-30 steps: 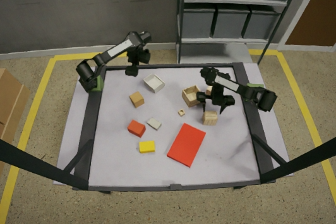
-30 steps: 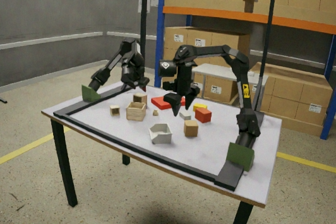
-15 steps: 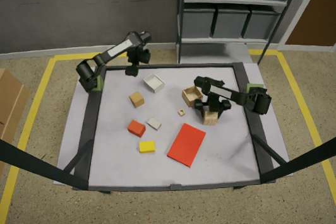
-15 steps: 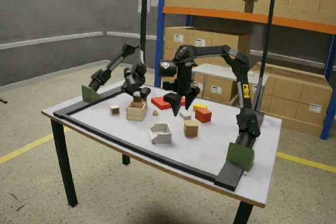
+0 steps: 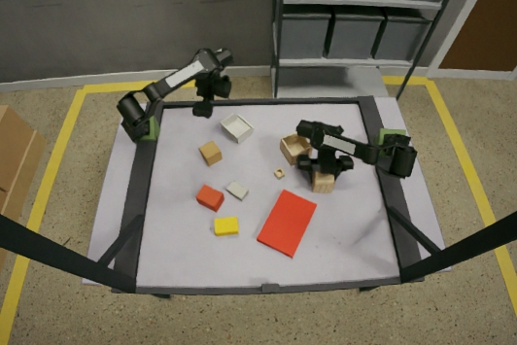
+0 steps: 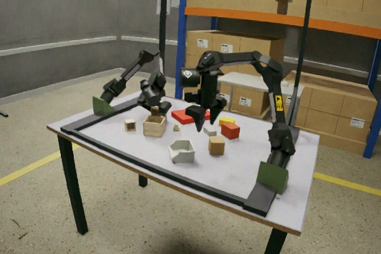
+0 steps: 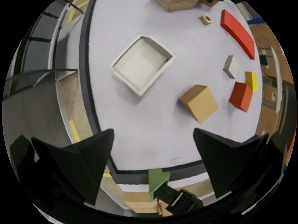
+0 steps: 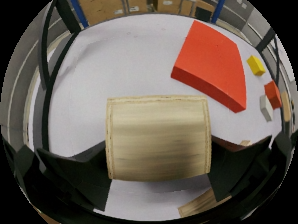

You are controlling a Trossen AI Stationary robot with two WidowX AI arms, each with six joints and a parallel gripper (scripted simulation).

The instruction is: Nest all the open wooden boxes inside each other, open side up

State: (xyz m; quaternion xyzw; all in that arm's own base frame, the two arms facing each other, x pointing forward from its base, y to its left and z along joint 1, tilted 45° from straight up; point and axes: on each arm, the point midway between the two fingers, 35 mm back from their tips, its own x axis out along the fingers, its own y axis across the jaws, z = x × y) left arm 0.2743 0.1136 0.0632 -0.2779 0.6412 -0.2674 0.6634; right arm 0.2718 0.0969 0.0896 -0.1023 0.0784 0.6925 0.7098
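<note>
The biggest wooden box (image 5: 292, 149) (image 6: 155, 126) stands upright with its open side up. A middle wooden box (image 5: 324, 183) (image 6: 155, 111) (image 8: 157, 137) stands beside it and shows a closed face upward. My right gripper (image 5: 323, 174) (image 6: 155, 107) (image 8: 158, 137) is open, with a finger on each side of this box, low over the table. A tiny open box (image 5: 279, 173) (image 6: 176, 127) (image 7: 205, 20) sits upright nearby. Another small box (image 6: 129, 124) lies on its side. My left gripper (image 5: 203, 111) (image 6: 205, 119) (image 7: 155, 133) is open and empty, high near the far edge.
A white open tray-like box (image 5: 237, 127) (image 6: 182, 151) (image 7: 142, 64), a tan cube (image 5: 210, 153) (image 6: 216, 145), an orange block (image 5: 210, 197), a grey block (image 5: 237, 190), a yellow block (image 5: 225, 225) and a flat red slab (image 5: 287, 223) (image 8: 212, 62) lie on the table. A black rail (image 5: 143, 170) frames it.
</note>
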